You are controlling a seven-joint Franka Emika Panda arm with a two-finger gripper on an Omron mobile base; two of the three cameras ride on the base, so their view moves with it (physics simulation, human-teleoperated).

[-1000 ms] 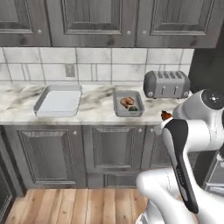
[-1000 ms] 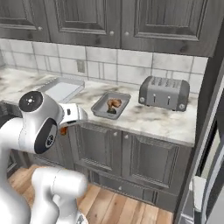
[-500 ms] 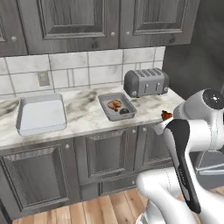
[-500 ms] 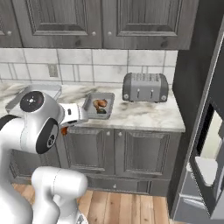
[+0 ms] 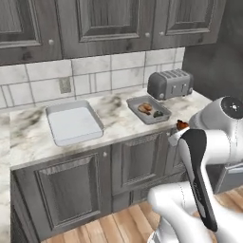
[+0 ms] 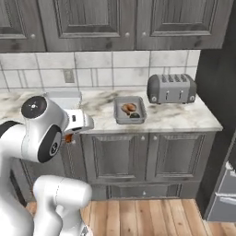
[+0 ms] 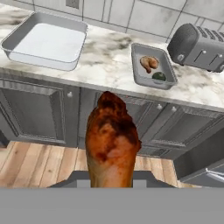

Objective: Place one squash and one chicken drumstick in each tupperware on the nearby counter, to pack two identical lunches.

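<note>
Two tupperware trays sit on the counter (image 5: 118, 126): the pale one (image 7: 43, 41) left, the grey one (image 7: 152, 66) right, holding a drumstick (image 7: 149, 63) and squash (image 7: 159, 76). Closer, the hand view shows the gripper (image 7: 111, 179) clamped around a second chicken drumstick (image 7: 111, 140), off the counter's front edge; the base views catch merely its orange tip.

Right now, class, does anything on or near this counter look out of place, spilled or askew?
Nothing is spilled or damaged. The grey tupperware holds a drumstick and a squash; the pale tupperware is empty. The one oddity: a second drumstick is off the counter, gripped in the end effector.
</note>
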